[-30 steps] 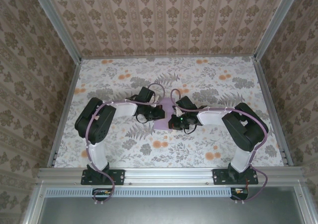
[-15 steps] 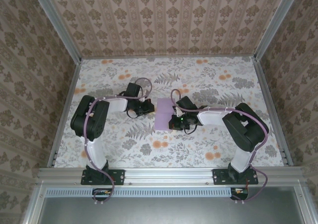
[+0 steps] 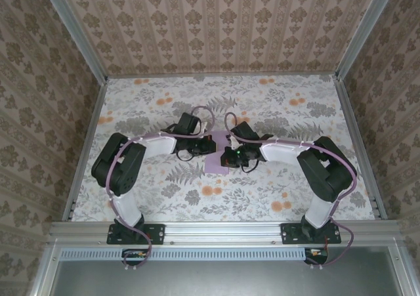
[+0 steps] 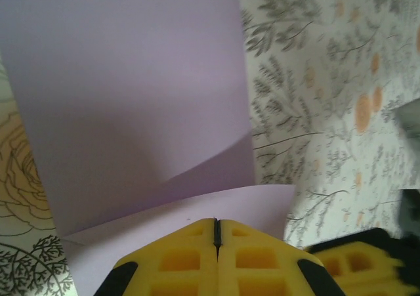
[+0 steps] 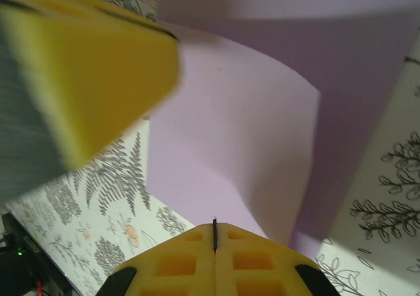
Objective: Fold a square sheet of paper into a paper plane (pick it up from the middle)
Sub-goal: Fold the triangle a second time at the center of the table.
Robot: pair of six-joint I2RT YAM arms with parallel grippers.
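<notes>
Both my grippers are clenched, with nothing visibly caught between the pads. My left gripper [image 4: 216,220] has its tips at the near edge of the square sheet of paper [image 4: 131,99], which spreads ahead with one flap doubled over; I judge I'm lifting it. My right gripper [image 5: 214,222] meets the sheet opposite, where it bows up off the floral tabletop [image 5: 111,178].

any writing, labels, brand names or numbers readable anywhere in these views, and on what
No readable text in any view.
The square sheet of paper is plain lavender, the floral tabletop carries only pattern, and the left gripper and right gripper are bare yellow, unmarked.
</notes>
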